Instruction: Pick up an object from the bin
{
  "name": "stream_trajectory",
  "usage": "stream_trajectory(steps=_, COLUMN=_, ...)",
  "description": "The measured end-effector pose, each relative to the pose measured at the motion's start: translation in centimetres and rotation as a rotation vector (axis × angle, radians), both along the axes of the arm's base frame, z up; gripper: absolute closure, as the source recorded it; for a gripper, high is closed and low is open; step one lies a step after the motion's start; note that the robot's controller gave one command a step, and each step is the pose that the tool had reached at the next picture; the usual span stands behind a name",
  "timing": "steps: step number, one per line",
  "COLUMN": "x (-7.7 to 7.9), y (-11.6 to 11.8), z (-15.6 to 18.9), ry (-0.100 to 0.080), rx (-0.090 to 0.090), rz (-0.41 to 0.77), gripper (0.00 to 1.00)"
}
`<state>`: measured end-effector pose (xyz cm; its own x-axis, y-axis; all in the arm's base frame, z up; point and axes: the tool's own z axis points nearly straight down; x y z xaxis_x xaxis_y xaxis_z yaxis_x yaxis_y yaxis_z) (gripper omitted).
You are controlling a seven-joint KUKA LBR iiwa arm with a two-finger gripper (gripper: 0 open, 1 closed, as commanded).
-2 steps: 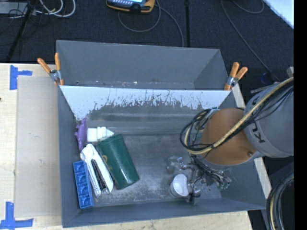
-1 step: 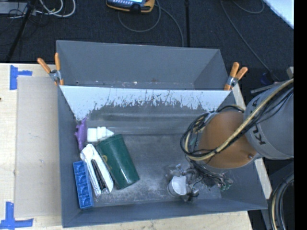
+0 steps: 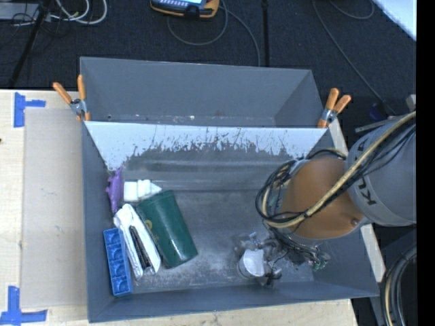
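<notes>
My gripper [image 3: 273, 255] is down at the bin floor near the front right, under the orange cover and its cables. A small pale round thing [image 3: 253, 264] lies right at the gripper's left side, touching or nearly touching it; whether it is held I cannot make out. The other loose things lie well to the left: a dark green cup [image 3: 167, 229] on its side with a small white bottle at its back left.
Along the bin's left wall lie a purple piece [image 3: 114, 190], a white and black tool [image 3: 136, 242] and a long blue ridged block [image 3: 117, 262]. The arm reaches in over the right rim. The sloping back wall is scuffed.
</notes>
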<state>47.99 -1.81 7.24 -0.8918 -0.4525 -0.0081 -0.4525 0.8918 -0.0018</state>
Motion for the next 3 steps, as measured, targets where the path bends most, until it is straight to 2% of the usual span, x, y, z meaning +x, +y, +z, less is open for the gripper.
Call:
stream_trajectory(steps=1, x=-0.3, y=-0.3, z=3.9, ry=0.016, rx=0.001, rz=0.002, gripper=1.00)
stream_trajectory(steps=2, x=0.5, y=-1.3, z=7.5, ry=0.000, rx=0.001, rz=-0.008, gripper=1.00)
stream_trajectory(steps=3, x=0.2, y=-1.5, z=10.6, ry=0.016, rx=0.002, rz=-0.016, gripper=1.00)
